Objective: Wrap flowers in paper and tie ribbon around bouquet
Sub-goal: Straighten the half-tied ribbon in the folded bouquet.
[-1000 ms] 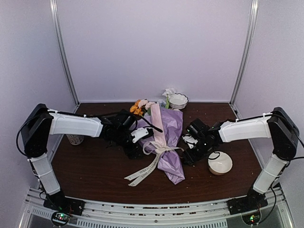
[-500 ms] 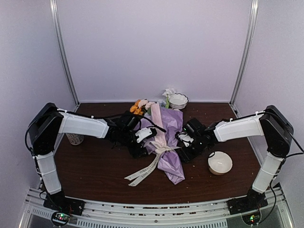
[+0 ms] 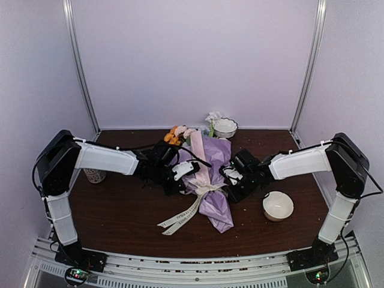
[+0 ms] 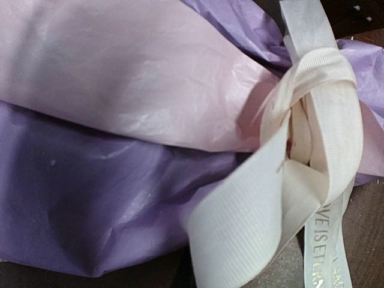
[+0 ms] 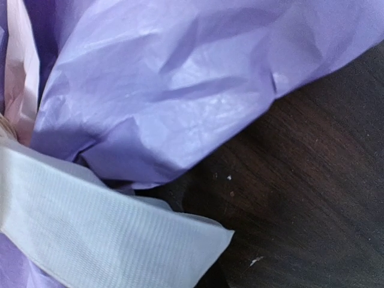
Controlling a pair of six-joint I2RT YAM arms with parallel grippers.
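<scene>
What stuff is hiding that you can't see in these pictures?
- Stems of the flowers: top view, wrapped inside the bouquet's paper.
- Ribbon lettering: left wrist view, cut off by the bottom edge.
- What the left gripper and right gripper pinch: too small in top view; wrist views show no fingers.
- Cup: top view, partly behind the left arm.

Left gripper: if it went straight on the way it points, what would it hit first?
The left gripper would most likely meet the ribbon knot on the bouquet, right ahead in its wrist view; depth is unclear.
</scene>
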